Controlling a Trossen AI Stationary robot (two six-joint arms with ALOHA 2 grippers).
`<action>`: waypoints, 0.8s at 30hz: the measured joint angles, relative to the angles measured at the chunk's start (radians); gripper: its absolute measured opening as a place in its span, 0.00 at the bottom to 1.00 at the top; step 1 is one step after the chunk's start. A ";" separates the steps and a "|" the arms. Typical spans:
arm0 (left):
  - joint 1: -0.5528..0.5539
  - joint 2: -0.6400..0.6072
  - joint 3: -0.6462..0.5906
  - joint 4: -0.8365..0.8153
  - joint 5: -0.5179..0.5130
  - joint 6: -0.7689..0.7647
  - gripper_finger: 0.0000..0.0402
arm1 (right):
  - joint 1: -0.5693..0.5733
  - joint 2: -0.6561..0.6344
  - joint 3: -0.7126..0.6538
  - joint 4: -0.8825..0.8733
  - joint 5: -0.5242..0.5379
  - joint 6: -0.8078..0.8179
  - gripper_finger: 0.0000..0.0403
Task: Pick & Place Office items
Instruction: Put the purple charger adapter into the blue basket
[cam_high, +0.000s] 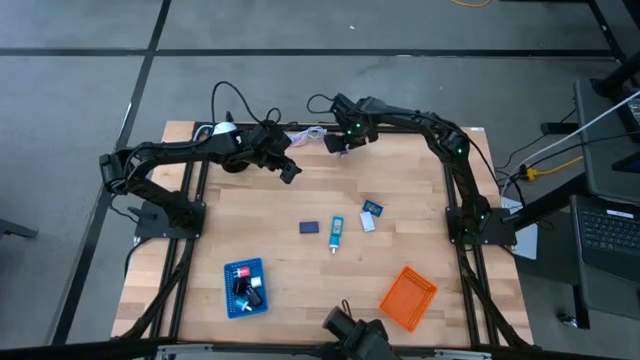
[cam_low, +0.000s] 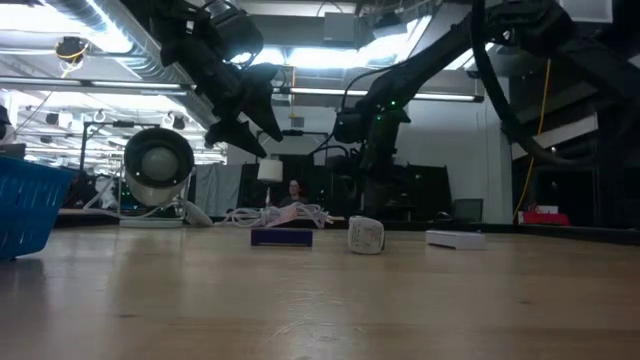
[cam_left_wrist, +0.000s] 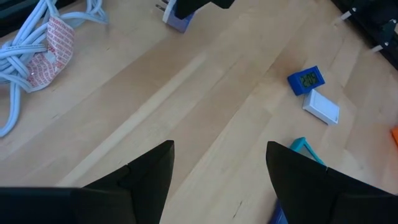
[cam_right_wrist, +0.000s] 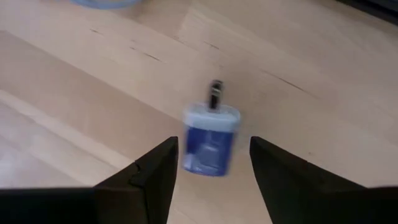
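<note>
Grasp step: right gripper (cam_right_wrist: 211, 171), jaws wide, straddles the blue-and-white plug adapter (cam_right_wrist: 210, 140) at the table's twelve o'clock. Next, close squarely. Left gripper (cam_left_wrist: 217, 180) waits alongside, wide.

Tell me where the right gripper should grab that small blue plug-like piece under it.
Grip the blue piece across its two long flat sides, coming straight down. The right gripper already straddles its body with open fingers, clear of the dark prong end, so closing there looks safest.
</note>
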 joint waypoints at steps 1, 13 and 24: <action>0.000 0.000 0.000 0.000 0.000 0.003 0.62 | -0.001 0.001 0.000 -0.008 0.007 -0.004 0.51; 0.000 0.000 0.000 0.000 -0.001 0.015 0.62 | -0.006 0.007 0.000 -0.023 0.025 -0.012 0.51; 0.000 0.000 0.000 0.000 0.000 0.032 0.62 | -0.014 0.037 -0.001 -0.015 -0.027 0.006 0.51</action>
